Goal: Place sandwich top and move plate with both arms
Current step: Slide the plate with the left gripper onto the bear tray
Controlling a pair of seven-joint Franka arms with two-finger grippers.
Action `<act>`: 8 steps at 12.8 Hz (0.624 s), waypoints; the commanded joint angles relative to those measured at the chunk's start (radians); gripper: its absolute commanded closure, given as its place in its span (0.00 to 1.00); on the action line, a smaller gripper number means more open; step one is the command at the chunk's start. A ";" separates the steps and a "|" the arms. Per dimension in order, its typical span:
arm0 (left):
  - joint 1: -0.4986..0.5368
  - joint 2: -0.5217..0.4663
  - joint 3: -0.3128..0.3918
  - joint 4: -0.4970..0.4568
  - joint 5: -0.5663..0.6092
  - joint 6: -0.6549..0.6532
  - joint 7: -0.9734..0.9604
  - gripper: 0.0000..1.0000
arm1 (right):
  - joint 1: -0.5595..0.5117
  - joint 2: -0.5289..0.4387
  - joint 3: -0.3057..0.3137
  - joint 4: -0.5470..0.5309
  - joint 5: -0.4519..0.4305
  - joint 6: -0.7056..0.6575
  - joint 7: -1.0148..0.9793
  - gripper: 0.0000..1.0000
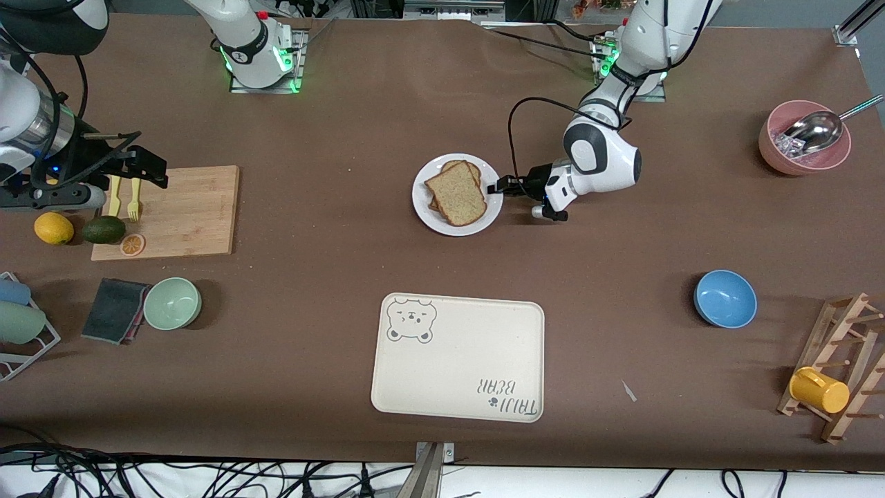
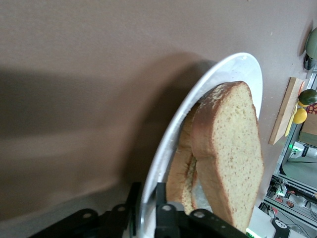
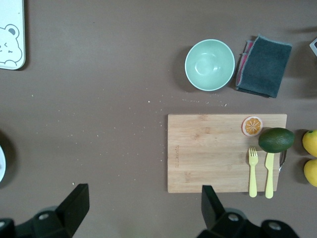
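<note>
**A:** Where is the sandwich top found, and how far along can the task be judged?

**B:** The sandwich top (image 1: pixel 458 194) is seen already lying on the stack on the plate (image 1: pixel 425 207), near the middle of the bench (image 1: pixel 332 124). It is set slightly askew over the slice beneath. The placing is judged done; the moving of the plate remains.

**A:** Which relation is the coming move turned on?

**B:** The plate rim and the left gripper (image 1: pixel 499 188). The gripper is brought in low and sideways at the rim on the side toward the left arm's end of the bench. In the left wrist view the fingers (image 2: pixel 162 210) are seen astride the rim of the plate (image 2: pixel 218 74), one above and one below, closed on it or very nearly so. The bread (image 2: pixel 233 158) lies just inward of the fingers.

**A:** And the right gripper?

**B:** The right gripper (image 1: pixel 142 166) is held up over the cutting board (image 1: pixel 187 207), well apart from the plate, with its fingers (image 3: pixel 74 206) spread and nothing between them. The left arm is plainly the nearer. A reach across the bench would be needed before the rim toward the right arm's end could be taken.

**A:** What lies around?

**B:** The bear-print tray (image 1: pixel 456 360) lies nearer the front camera than the plate, with bare bench between them. A green bowl (image 1: pixel 172 303) and a blue bowl (image 1: pixel 724 298) are set well apart to either side. Nothing is seen blocking the path to the tray.
</note>
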State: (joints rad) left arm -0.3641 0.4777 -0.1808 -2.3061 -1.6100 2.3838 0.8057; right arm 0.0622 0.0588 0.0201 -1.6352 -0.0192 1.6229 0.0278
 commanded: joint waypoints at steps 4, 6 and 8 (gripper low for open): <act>-0.003 0.009 0.003 -0.001 -0.036 0.017 0.036 1.00 | -0.005 0.006 0.004 0.017 -0.011 -0.006 -0.002 0.00; 0.005 -0.001 0.003 -0.001 -0.036 0.012 0.035 1.00 | -0.007 0.006 0.004 0.017 -0.011 -0.006 -0.003 0.00; 0.052 -0.046 0.001 -0.001 -0.056 0.003 0.018 1.00 | -0.007 0.006 0.004 0.017 -0.011 -0.006 -0.003 0.00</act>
State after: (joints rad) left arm -0.3522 0.4664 -0.1808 -2.3031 -1.6156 2.3766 0.8160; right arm 0.0622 0.0589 0.0202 -1.6352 -0.0192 1.6229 0.0278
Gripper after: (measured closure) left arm 0.925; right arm 0.000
